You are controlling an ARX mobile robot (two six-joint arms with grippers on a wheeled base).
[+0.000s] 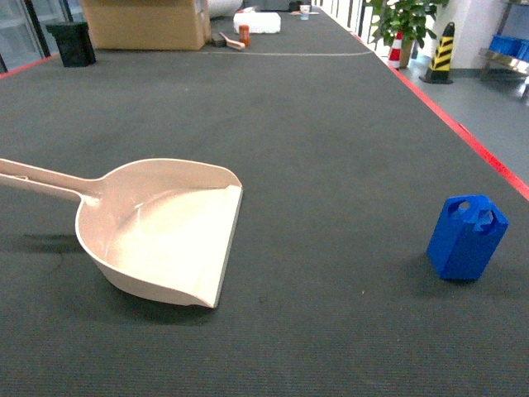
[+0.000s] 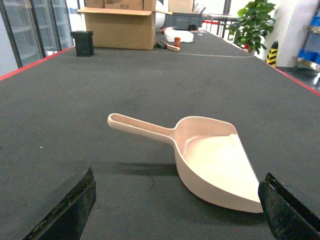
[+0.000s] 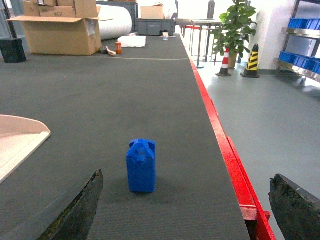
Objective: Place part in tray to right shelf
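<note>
The cream tray [image 1: 157,231] lies on the dark mat at the left, its handle pointing left and its flat lip facing right. The blue part [image 1: 467,236] stands upright at the far right, near the red table edge, well apart from the tray. Neither gripper shows in the head view. My left gripper [image 2: 178,182] is open and empty, with the tray [image 2: 210,160] just ahead and slightly right. My right gripper [image 3: 186,182] is open and empty; the part [image 3: 141,166] stands a short way ahead, left of centre. The right shelf is in view.
The red table edge [image 3: 225,150] runs close to the right of the part, with grey floor beyond. A cardboard box [image 1: 145,23], a black bin [image 1: 73,43] and small items sit at the far end. A metal rack with blue bins [image 3: 300,45] stands across the aisle.
</note>
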